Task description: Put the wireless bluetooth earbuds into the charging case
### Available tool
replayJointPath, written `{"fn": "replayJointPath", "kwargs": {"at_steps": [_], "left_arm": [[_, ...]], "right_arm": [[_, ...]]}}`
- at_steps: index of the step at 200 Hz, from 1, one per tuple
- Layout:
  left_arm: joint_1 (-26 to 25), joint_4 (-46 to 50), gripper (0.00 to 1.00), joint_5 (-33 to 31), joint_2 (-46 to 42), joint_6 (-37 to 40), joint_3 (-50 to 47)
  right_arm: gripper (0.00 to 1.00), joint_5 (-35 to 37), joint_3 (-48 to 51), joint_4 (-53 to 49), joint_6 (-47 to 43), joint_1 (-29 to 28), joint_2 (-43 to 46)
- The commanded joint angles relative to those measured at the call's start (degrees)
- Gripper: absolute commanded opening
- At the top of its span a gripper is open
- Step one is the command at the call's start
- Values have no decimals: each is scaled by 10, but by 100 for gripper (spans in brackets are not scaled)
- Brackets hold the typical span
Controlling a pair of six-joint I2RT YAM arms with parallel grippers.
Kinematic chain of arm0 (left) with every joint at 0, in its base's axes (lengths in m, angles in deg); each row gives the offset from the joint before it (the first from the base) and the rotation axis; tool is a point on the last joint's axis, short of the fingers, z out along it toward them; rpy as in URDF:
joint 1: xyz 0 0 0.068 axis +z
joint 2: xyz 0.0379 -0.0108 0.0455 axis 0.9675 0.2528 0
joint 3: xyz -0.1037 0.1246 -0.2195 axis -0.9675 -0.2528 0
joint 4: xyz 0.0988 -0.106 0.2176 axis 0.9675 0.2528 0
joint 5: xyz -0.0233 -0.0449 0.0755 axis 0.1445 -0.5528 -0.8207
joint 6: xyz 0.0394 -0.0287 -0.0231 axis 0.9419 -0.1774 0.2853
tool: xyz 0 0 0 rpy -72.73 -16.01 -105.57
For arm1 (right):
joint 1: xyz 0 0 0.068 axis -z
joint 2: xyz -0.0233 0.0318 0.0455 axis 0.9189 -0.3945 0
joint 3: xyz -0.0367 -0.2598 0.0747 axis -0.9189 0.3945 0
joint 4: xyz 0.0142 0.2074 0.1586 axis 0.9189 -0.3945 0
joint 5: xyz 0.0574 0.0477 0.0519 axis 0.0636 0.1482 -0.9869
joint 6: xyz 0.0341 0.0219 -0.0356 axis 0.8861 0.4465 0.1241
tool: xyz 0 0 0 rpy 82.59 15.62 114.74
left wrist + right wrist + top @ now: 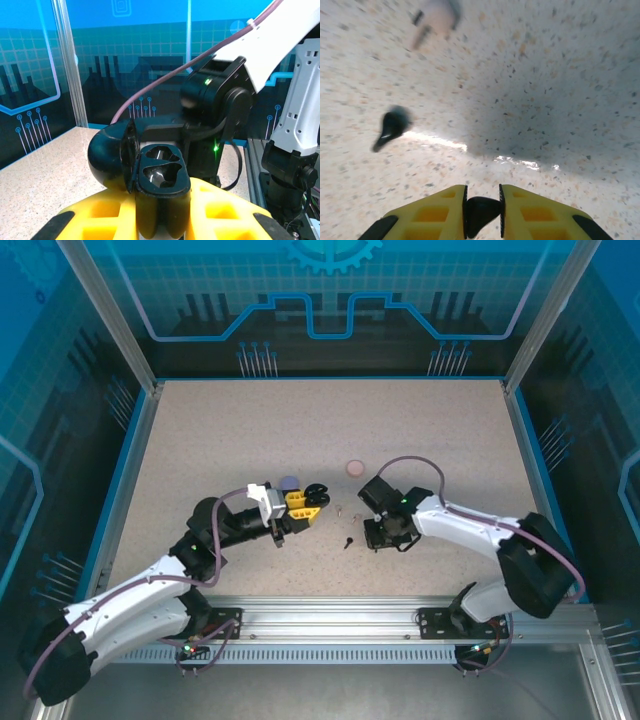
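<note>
My left gripper point(162, 205) is shut on the black charging case point(161, 170) and holds it above the table with its lid swung open to the left. Both wells of the case are empty. From above, the case point(317, 494) sits at the tips of the yellow fingers point(298, 506). My right gripper point(482, 207) is low over the table, shut on a black earbud point(479, 216). A second black earbud point(390, 127) lies on the table to its left, also seen from above point(347, 541). A pale earbud point(435, 17) lies farther off, blurred.
A lilac round case point(289, 482) rests just behind the left gripper and a pink round case point(353, 467) lies at mid-table. The right arm point(220, 100) stands close in front of the held case. Blue walls ring the speckled table point(250, 430).
</note>
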Motion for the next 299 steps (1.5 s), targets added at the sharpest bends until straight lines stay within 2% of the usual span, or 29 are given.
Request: {"fn": "replayJointPath", "kwargs": {"at_steps": [1, 51, 84, 128, 170, 229, 299], "left_arm": [[-5, -39, 0, -15, 20, -25, -9], [-9, -84, 0, -47, 93, -48, 2], [-22, -133, 0, -70, 139, -43, 3], [-52, -166, 0, -102, 196, -18, 23], [-77, -210, 0, -130, 240, -4, 33], [-93, -206, 0, -144, 258, -1, 47], [-101, -219, 0, -154, 272, -22, 57]], "right_arm": [[23, 32, -2, -9, -1, -3, 62], [23, 90, -54, 4, -34, -1, 215], [23, 86, -101, 24, -59, -2, 269], [23, 70, -141, 51, -56, -23, 271], [22, 99, -153, 57, -46, -62, 249], [22, 149, -134, 80, -28, -92, 234], [22, 153, -123, 98, -21, -101, 228]]}}
